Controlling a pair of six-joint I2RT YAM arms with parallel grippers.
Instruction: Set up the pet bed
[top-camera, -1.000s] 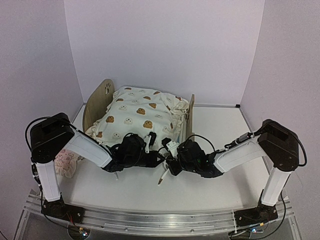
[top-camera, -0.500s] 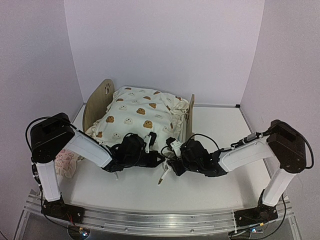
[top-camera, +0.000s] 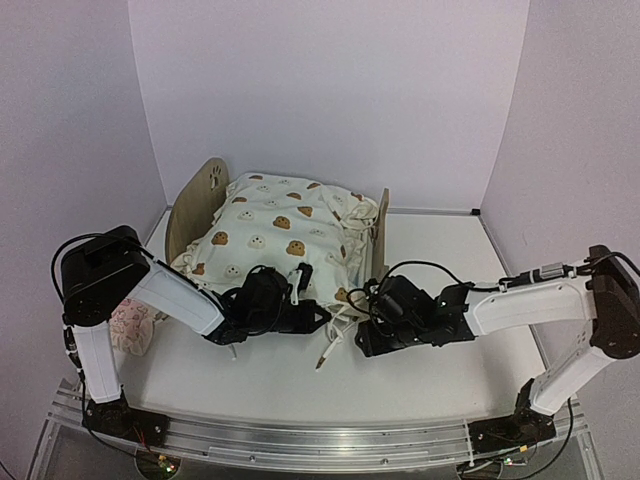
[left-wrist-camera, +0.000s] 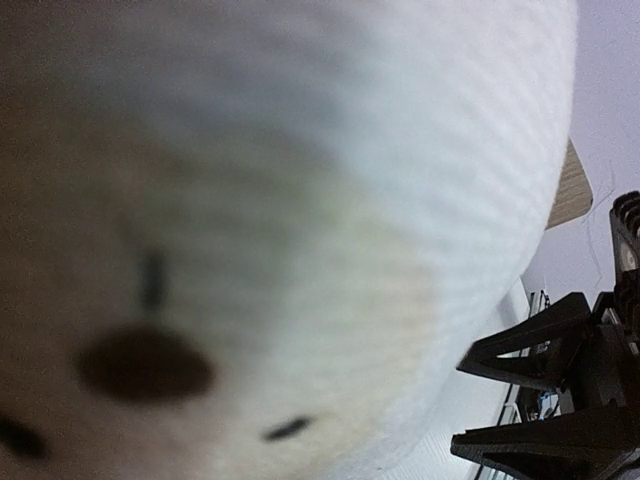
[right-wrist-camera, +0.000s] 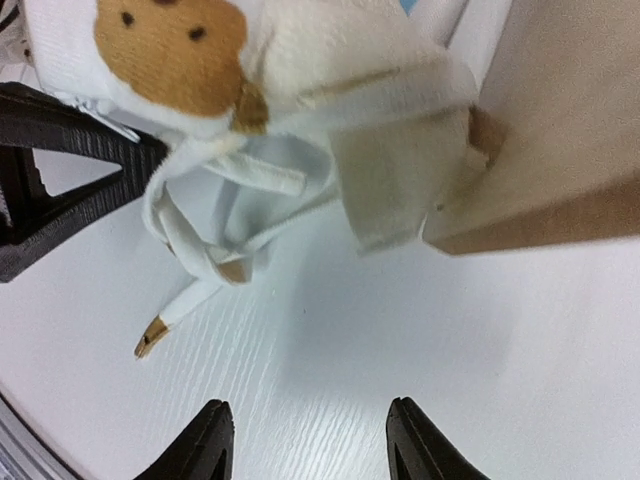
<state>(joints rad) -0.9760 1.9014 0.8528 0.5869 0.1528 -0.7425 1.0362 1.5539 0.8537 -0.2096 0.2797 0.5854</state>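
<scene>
The pet bed (top-camera: 200, 196) stands at the back left, its plywood headboard on the left and its footboard (top-camera: 380, 238) on the right. A cream bear-print quilt (top-camera: 280, 225) covers it, and the quilt (left-wrist-camera: 250, 200) fills the left wrist view, hiding those jaws. My left gripper (top-camera: 320, 318) lies at the quilt's near corner, shut on its edge; its black fingers (right-wrist-camera: 70, 170) meet the fabric in the right wrist view. My right gripper (right-wrist-camera: 312, 440) is open over bare table, just short of the footboard (right-wrist-camera: 560, 130), with nothing between its fingertips. In the top view my right gripper (top-camera: 364, 322) sits beside the near corner.
A white tie with a tan tip (right-wrist-camera: 165, 325) trails from the quilt's corner onto the table (right-wrist-camera: 400, 330); the tie (top-camera: 326, 353) lies between the two grippers. A pinkish ruffled pillow (top-camera: 130, 325) sits at the far left behind the left arm. Walls close in on three sides.
My right gripper has opened, let go of the quilt's corner and drawn back to the right, its arm stretching out lower. The left arm has not moved.
</scene>
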